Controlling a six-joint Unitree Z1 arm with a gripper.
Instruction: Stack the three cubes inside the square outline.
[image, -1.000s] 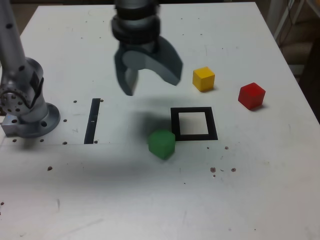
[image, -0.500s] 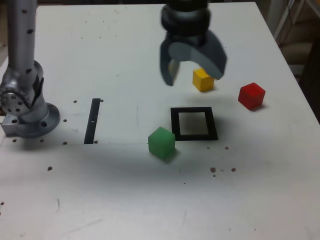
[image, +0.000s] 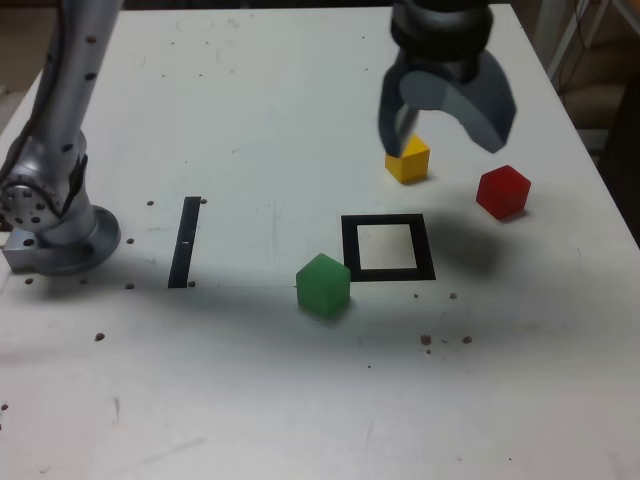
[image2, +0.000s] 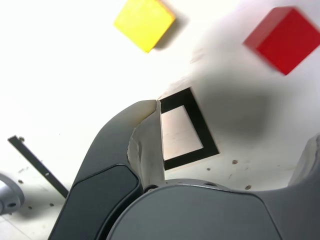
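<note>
Matte green cube (image: 323, 286), visibly faceted

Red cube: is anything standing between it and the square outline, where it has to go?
Nothing visible does. Between the red cube and the square outline only bare tabletop and a shadow show; the yellow cube sits off that line.

So the gripper (image: 448, 138) is pretty blurry in the exterior view, and the top edge chops off the arm above it. It also covers a corner of the yellow cube (image: 409, 165) there. In the wrist view the green cube is out of sight, a finger (image2: 117, 145) hides part of the black square (image2: 202, 125), and the picture's edges clip the red cube (image2: 285, 40) and the yellow one.
</note>
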